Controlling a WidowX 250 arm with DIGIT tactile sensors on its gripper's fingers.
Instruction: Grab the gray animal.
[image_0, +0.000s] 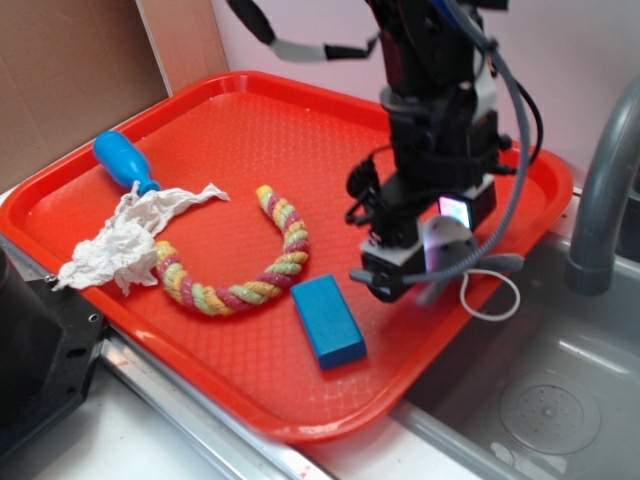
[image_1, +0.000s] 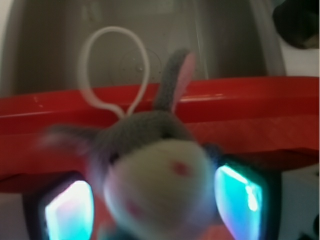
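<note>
Wrist view, close up & blurry: gray animal (image_1: 155, 175) sits pinched between the gripper (image_1: 155, 205) pads, whitish face toward camera, one ear up, white string loop (image_1: 112, 70) hanging over the red tray (image_1: 260, 100) rim. Exterior view: gripper (image_0: 425, 262) holds the animal (image_0: 445, 240) near the tray's (image_0: 230, 130) sink-side edge. On the tray: blue block (image_0: 328, 320), braided rope (image_0: 250, 270), white rag (image_0: 125, 235), blue handle (image_0: 125, 160). Beyond: steel sink (image_0: 540, 390), gray faucet (image_0: 600, 190), cardboard (image_0: 70, 70), pale wall.

On the red tray (image_0: 120, 215) I see a white rag (image_0: 120, 240), a braided rope (image_0: 250, 275), a blue block (image_0: 328, 320) and a blue bulb-shaped toy (image_0: 122, 160); a sink (image_0: 540, 390) sits beside it.
</note>
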